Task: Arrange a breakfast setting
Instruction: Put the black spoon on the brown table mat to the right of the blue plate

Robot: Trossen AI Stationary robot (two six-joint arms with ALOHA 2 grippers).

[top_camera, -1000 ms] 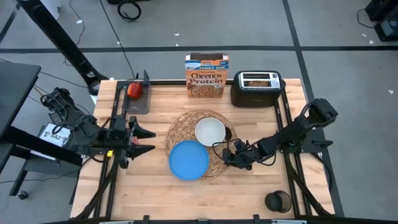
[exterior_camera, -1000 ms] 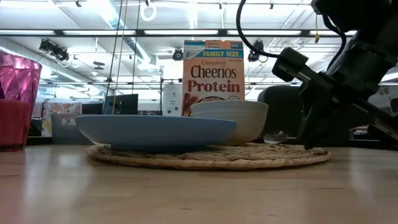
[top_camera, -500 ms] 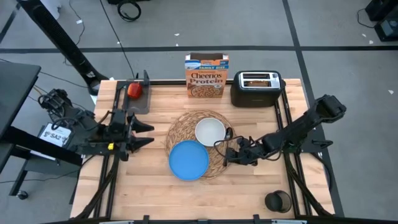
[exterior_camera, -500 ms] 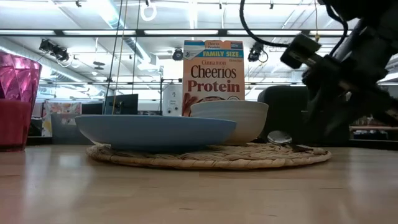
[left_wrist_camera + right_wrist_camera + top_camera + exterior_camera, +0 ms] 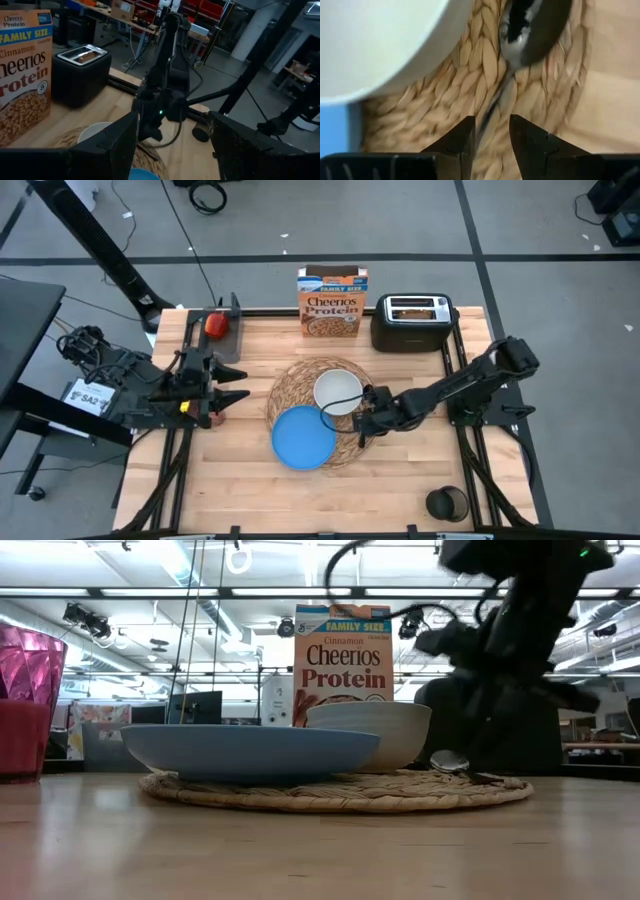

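We see the right gripper (image 5: 362, 420) low over the right side of the woven straw placemat (image 5: 290, 385), its 2 fingers (image 5: 451, 145) slightly apart with the handle of the dark spoon (image 5: 530, 25) running into the gap between them; whether the pads touch the handle we cannot tell. The spoon lies flat on the mat, its bowl ahead of the fingertips near the mat's edge. The small white bowl (image 5: 338, 391) sits on the mat just beside the right gripper, toward the far side of the table, and in the right wrist view its rim fills the corner next to the spoon. The blue plate (image 5: 303, 436) rests on the mat's near edge, to the gripper's left, close to the white bowl. In the low view the spoon's bowl (image 5: 450, 761) shows on the mat directly under the dark arm. The left gripper (image 5: 238, 395) hovers over the table well to the left of the mat, fingers spread and holding nothing. Behind it, at the far left corner, the red apple (image 5: 215, 325) sits on a dark tray (image 5: 222, 346). The translucent pink cup (image 5: 28, 700) appears in the low view, at the frame's left edge, and partly in the high view, under the left gripper. Beyond the mat stand the orange Cheerios box (image 5: 332, 304) and the black toaster (image 5: 412, 325) with 1 toast slice (image 5: 416, 308) in its slot.
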